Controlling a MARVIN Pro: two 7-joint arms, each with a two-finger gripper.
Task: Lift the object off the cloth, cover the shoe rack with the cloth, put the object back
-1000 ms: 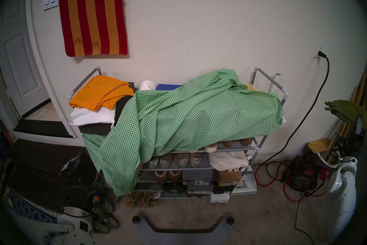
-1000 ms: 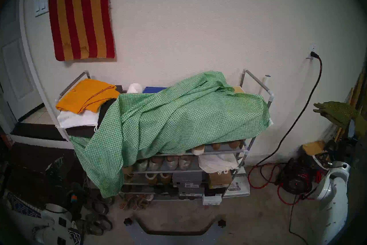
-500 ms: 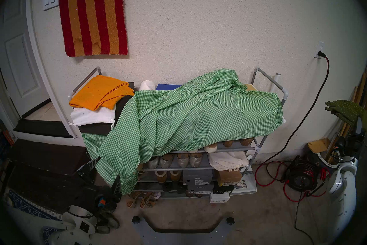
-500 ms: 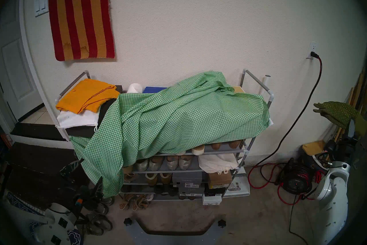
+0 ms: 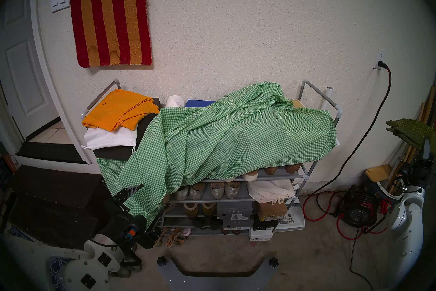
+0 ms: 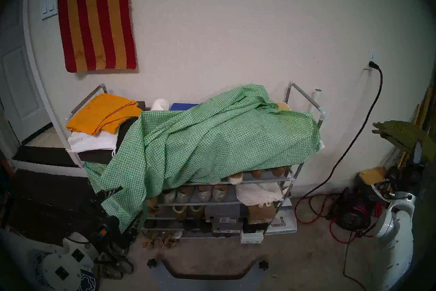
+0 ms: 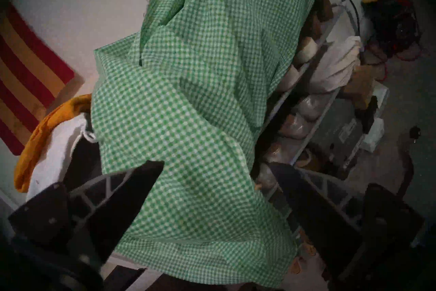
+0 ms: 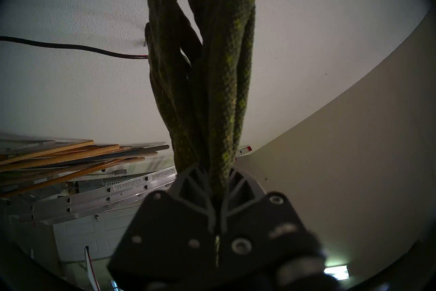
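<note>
**Gloves lifted clear, cloth only half spread**

Left gripper (image 7: 215, 166): jaws wide apart, straddling the hanging lower corner of the gingham cloth (image 5: 226, 139), nothing pinched yet. Right gripper (image 8: 218, 185): jaws clamped on the cuffs of the pair of olive-green gloves (image 8: 212, 66), held up well off to the right of the shoe rack (image 5: 304, 174), near the stacked wooden poles (image 8: 59, 156).

Outward from the left jaws: cloth bunched over the right and middle of the top surface, one long fold trailing down past the front edge at the left. Left end of the surface uncovered, with the folded orange cloth (image 5: 120, 109) and white bag (image 5: 111, 139) on show; lower shelves at the right front also bare.

Judged progress: lifting done. Left to do: grip that corner, draw the cloth across to the left edge, then set the gloves back on top.
</note>
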